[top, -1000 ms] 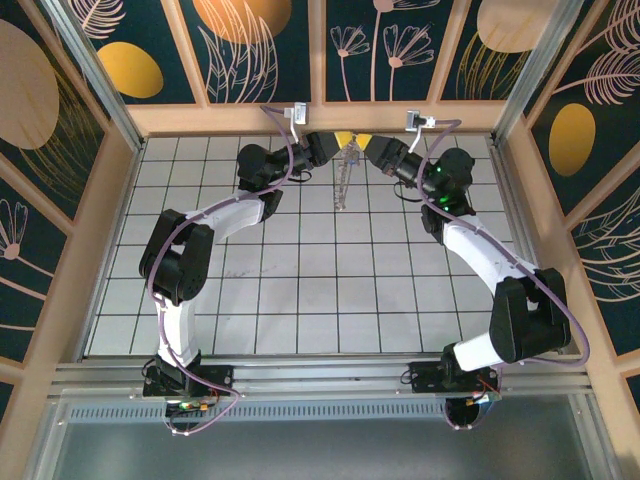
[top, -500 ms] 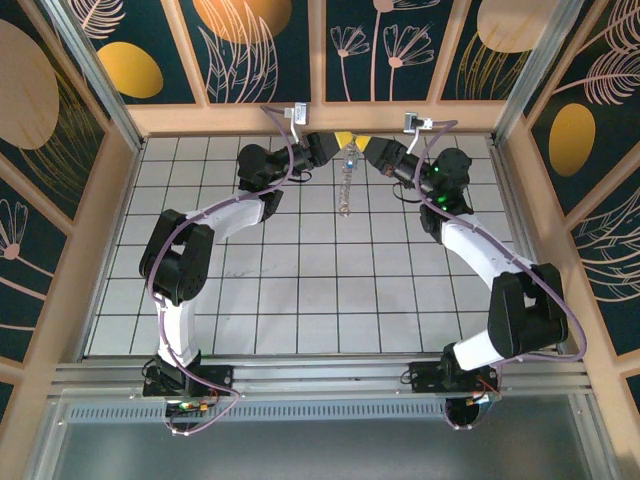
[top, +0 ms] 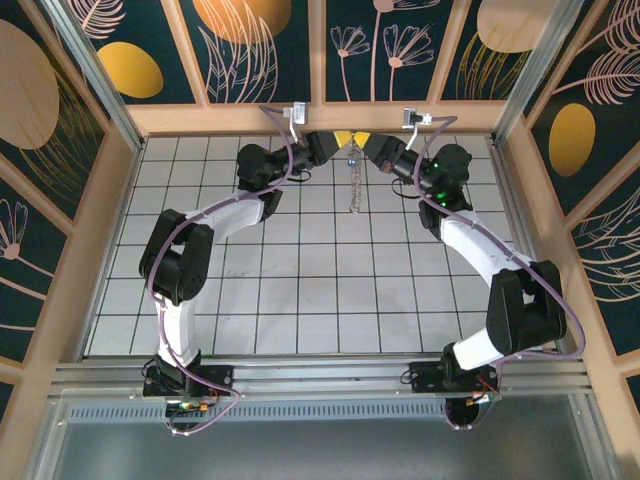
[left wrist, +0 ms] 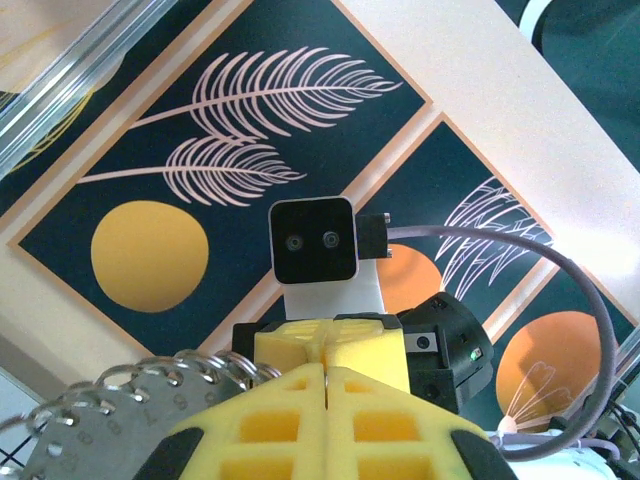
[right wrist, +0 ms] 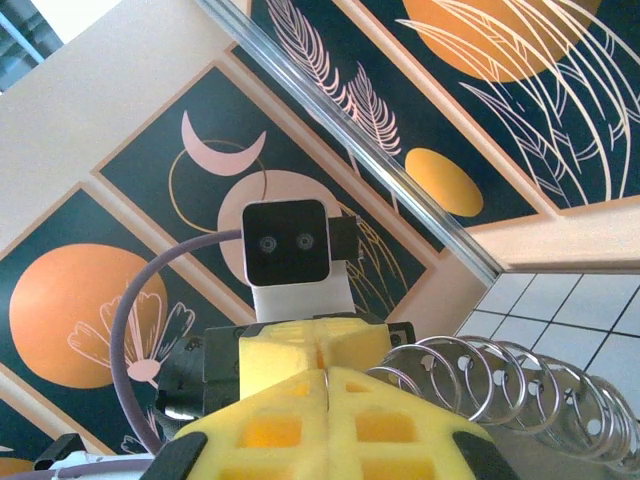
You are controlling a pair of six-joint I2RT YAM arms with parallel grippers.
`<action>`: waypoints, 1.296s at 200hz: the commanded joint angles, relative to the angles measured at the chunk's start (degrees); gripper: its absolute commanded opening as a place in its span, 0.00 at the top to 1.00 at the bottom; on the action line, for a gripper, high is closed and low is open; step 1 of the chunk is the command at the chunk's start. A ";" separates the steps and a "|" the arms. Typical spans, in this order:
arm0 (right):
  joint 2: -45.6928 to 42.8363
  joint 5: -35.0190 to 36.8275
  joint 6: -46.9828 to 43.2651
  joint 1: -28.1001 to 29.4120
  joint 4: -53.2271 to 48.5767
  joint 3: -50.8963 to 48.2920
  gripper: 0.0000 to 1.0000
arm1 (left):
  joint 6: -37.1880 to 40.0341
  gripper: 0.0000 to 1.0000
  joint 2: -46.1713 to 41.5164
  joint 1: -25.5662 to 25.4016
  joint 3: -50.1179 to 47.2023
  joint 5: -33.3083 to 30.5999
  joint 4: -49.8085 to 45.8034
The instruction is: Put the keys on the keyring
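White tiled floor (top: 300, 290), floral wall panels (top: 250, 40)

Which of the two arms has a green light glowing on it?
The right arm: a green light glows on its dark wrist near the far wall, while the left arm's wrist is plain black.

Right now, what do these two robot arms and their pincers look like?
The left arm and right arm are white tubes linked by black joints, each trailed by a lilac cable. The left gripper and right gripper have bright yellow, lattice-moulded fingers. A black-and-white camera tops each wrist; a green light glows on the right arm.
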 commanded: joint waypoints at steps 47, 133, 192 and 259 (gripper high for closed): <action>1.91 -6.25 -2.17 -1.91 0.32 3.21 1.00 | 2.38 0.95 -1.13 -0.29 1.20 1.02 -0.15; 8.54 -22.61 -13.64 -6.88 -12.39 12.77 1.00 | 13.76 0.63 -2.68 2.91 5.01 6.82 -17.40; 14.09 -32.12 -29.29 -7.09 -32.14 23.64 1.00 | 27.55 0.59 -1.16 4.03 12.84 13.49 -38.79; 17.46 -34.58 -34.87 -7.04 -40.41 29.04 1.00 | 28.25 0.60 -0.01 4.56 13.55 15.63 -39.70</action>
